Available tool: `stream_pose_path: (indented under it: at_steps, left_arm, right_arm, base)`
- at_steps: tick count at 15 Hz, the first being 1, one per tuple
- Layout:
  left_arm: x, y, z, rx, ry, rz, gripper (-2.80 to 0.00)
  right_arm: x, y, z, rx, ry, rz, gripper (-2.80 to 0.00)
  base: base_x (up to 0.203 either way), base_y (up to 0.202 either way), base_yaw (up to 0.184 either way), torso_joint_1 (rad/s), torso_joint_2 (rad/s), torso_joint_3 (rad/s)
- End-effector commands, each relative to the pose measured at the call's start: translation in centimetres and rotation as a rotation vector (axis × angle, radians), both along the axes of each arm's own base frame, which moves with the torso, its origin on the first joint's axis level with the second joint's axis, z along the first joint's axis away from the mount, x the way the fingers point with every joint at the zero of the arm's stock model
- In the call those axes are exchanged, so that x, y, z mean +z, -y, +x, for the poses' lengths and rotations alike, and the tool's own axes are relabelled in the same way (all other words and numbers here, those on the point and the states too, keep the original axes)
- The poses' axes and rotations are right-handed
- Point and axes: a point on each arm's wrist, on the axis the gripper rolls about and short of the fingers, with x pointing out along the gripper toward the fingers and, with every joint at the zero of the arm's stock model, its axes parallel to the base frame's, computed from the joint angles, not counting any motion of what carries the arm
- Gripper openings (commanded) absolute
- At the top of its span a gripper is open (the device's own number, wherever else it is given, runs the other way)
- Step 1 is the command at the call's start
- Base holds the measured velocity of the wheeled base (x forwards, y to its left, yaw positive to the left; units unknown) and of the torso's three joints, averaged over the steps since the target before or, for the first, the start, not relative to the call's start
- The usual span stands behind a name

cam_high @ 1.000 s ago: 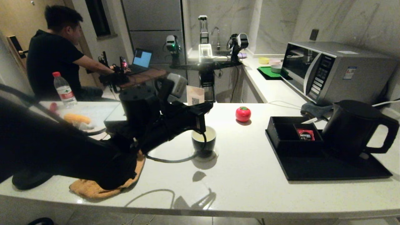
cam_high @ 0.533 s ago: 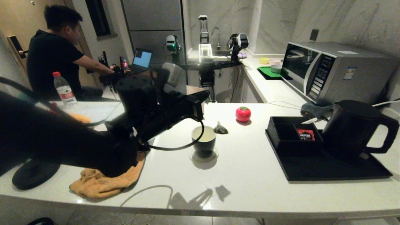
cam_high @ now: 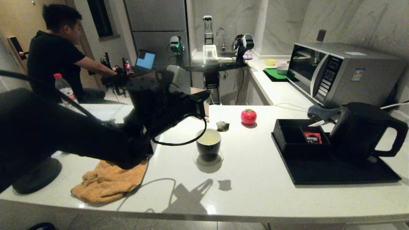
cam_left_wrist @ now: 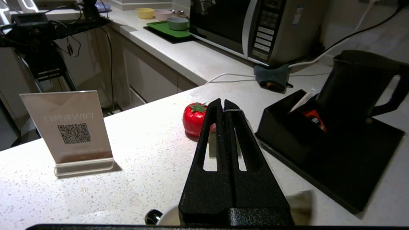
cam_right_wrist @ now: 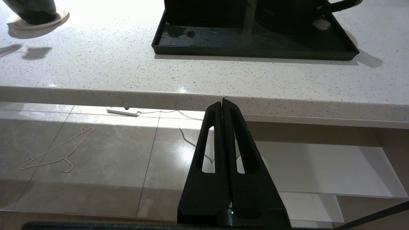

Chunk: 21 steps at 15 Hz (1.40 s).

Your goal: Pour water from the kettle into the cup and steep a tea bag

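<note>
The cup (cam_high: 208, 144) stood near the middle of the table and had pale liquid in it, so the pouring looked done. The kettle (cam_high: 361, 127) sat back on the black tray (cam_high: 335, 174) at the right edge. The tea bag (cam_high: 222, 126) hung in the air just behind the cup, swinging from a string pinched in the left gripper (cam_left_wrist: 223, 105), whose jaws were closed. It looked like dunking was left or going on. The right gripper (cam_right_wrist: 223, 103) waited below the front edge, jaws closed on nothing. A red tomato toy (cam_high: 248, 116) and a sign (cam_left_wrist: 68, 127) stood behind, not blocking.
</note>
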Motion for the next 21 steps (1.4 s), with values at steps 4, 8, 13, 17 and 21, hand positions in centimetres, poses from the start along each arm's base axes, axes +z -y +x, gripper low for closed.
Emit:
stream_pose_path:
  at_steps: [4,8,13,17,21]
  left_arm:
    - [-3.7,1.3,2.0,-0.004,-0.06,0.034,-2.8]
    - [-5.6,2.0,2.3,-0.008,-0.075,0.043,-2.8]
    - [-8.1,2.3,1.7,-0.017,-0.125,0.078,-2.8]
    - [-8.5,2.0,1.8,-0.009,-0.136,0.082,-2.8]
    - [-9.6,2.1,2.1,-0.007,-0.158,0.095,-2.8]
  right_arm:
    - [0.0,0.0,0.0,0.002,-0.004,0.0,-2.8]
    - [0.0,0.0,0.0,0.0,-0.004,0.001,-2.8]
    - [0.0,0.0,0.0,0.002,-0.004,0.001,-2.8]
    - [0.0,0.0,0.0,0.0,-0.004,0.001,-2.8]
    - [0.0,0.0,0.0,0.002,-0.004,0.001,-2.8]
  base:
    - [0.0,0.0,0.0,0.0,0.0,0.0]
    - [0.0,0.0,0.0,0.0,0.0,0.0]
    - [0.0,0.0,0.0,0.0,0.0,0.0]
    - [0.0,0.0,0.0,0.0,0.0,0.0]
    - [0.0,0.0,0.0,0.0,0.0,0.0]
